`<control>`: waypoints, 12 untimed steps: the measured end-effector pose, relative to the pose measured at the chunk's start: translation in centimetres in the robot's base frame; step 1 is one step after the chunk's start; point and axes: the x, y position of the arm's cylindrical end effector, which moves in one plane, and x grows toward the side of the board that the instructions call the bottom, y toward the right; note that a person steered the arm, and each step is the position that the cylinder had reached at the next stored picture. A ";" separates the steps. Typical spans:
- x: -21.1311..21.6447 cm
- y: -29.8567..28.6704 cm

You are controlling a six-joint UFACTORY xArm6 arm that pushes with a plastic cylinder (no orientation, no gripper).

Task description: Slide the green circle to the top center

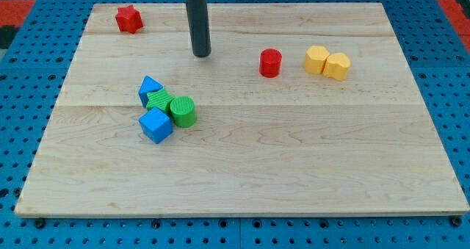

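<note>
While the pale wooden board [242, 168] fills most of the view, blue pegboard [22, 73] with rows of small holes shows round its edges, with a strip of red at the view's top corners; the board carries eight blocks: two green, two blue, two red, two yellow; the green circle [183, 111] sits left of the board's middle, touching a second green block [158, 99] on its left, whose shape I cannot make out; a blue cube [156, 125] lies just below and left of the circle, a smaller blue block [149, 87] above and left; my tip [201, 54] rests bare on the wood, holding nothing, well above the circle; a red cylinder [270, 62] stands to the circle's upper right, two touching yellow blocks [317, 59] [338, 65] farther right; a red star [128, 19] lies far to its upper left.
</note>
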 end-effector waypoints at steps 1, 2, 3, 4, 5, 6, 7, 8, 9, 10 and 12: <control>10.0 2.8; 14.0 3.9; 10.9 -3.9; 7.8 -3.8; 6.2 -4.0; -1.7 -3.8; 1.3 -5.1; -1.8 -8.3; -3.3 -2.4; -1.8 -1.8; -5.9 -4.4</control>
